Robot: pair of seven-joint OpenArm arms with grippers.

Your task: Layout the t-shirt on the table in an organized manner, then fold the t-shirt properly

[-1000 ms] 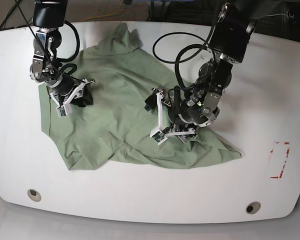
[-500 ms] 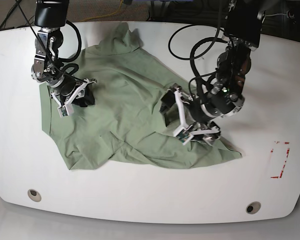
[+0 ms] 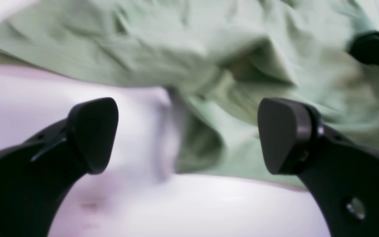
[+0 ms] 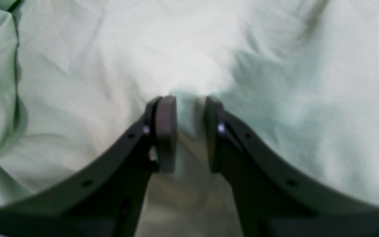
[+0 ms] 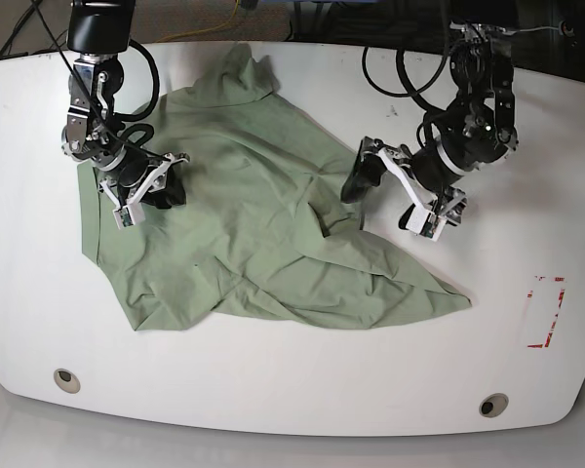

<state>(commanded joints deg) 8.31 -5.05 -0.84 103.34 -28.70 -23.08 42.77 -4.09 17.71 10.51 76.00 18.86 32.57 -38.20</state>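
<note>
Bright, even overhead light; sharp base view, soft wrist views.
Motion-blurred left wrist, glare at 12 o'clock on the t-shirt [image 4: 189, 49], faint shadows under cloth folds, blurred black fingers [image 3: 94, 135].

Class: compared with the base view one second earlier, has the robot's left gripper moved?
Yes. The left gripper, jaws open, has lifted off the pale sage-green cloth t-shirt, going up the picture and to the right.

The t-shirt [image 5: 244, 214] was soft matt cloth, pale green and full of wrinkles. The table [image 5: 302, 390] looked smooth and white, with a light gloss. The left gripper [image 3: 188, 135] had matt black plastic pads [image 3: 94, 131] with a smooth face. The right gripper [image 4: 189, 131] was also of dark matt plastic, with small shiny metal screws.
</note>
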